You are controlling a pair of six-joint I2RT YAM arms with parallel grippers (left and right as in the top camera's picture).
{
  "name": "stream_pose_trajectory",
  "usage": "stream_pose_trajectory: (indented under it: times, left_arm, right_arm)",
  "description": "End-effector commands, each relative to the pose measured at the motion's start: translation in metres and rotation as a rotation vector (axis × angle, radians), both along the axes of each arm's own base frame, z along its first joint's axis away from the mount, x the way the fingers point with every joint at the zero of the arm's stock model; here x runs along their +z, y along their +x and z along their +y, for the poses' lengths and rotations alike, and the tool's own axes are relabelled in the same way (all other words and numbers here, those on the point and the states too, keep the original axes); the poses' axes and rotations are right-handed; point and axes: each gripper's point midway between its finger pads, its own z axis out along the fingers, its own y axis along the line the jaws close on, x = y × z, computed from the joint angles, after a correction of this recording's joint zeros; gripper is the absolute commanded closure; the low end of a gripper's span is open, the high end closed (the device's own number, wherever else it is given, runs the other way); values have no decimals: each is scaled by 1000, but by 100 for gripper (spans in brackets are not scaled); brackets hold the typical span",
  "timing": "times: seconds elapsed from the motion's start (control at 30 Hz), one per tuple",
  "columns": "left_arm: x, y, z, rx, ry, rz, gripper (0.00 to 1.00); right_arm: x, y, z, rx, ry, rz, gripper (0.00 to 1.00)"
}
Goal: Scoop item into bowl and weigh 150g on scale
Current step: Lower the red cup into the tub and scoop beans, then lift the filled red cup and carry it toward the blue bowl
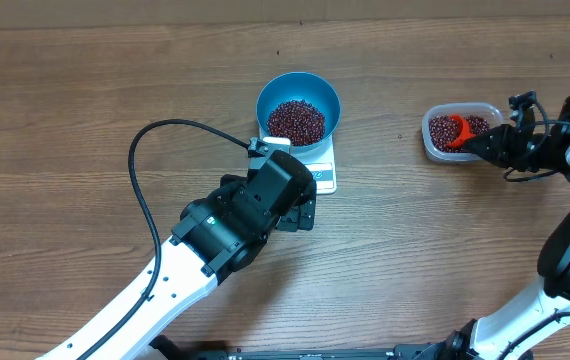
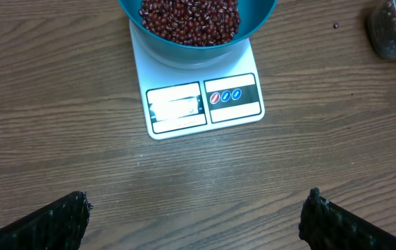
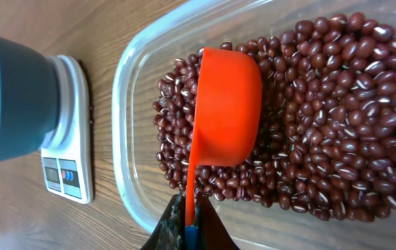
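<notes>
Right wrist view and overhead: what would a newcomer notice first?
The orange scoop, its handle pinched in the right pincer, sits among the beans in the clear tub at the far right. At centre, the blue bowl, holding beans, stands on the white scale, with the left pincer open near it.
</notes>
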Motion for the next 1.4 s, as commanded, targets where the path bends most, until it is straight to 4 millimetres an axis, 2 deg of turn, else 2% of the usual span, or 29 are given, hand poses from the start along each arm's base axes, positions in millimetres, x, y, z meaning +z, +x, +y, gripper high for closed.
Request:
stream_pose_trajectory:
  times: [0.0,0.3,0.6,0.8,0.97,1.13,1.37]
  left_arm:
    - [1,1,0,14,-1,-4,0]
    - [1,1,0,14,-1,-4,0]
    - [1,1,0,14,-2,-4,0]
    - [1,1,0,14,-2,-4,1]
    - [1,1,0,14,-1,-4,0]
    - [1,1,0,14,-1,-4,1]
    - [1,1,0,14,-1,-4,0]
  right_arm:
    - [2,0,-1,-5,67,-27,96]
    - [5,-1,-4,-15,88,-35,96]
    - [10,-8,6,22,135,-42,96]
    - [10,-14,-1,-4,150,-19,96]
    - [21,-21,-3,9,212,-67,96]
    - [24,-27,-12,-28,246,-55,96]
    - [42,-28,-4,-15,342,-116,96]
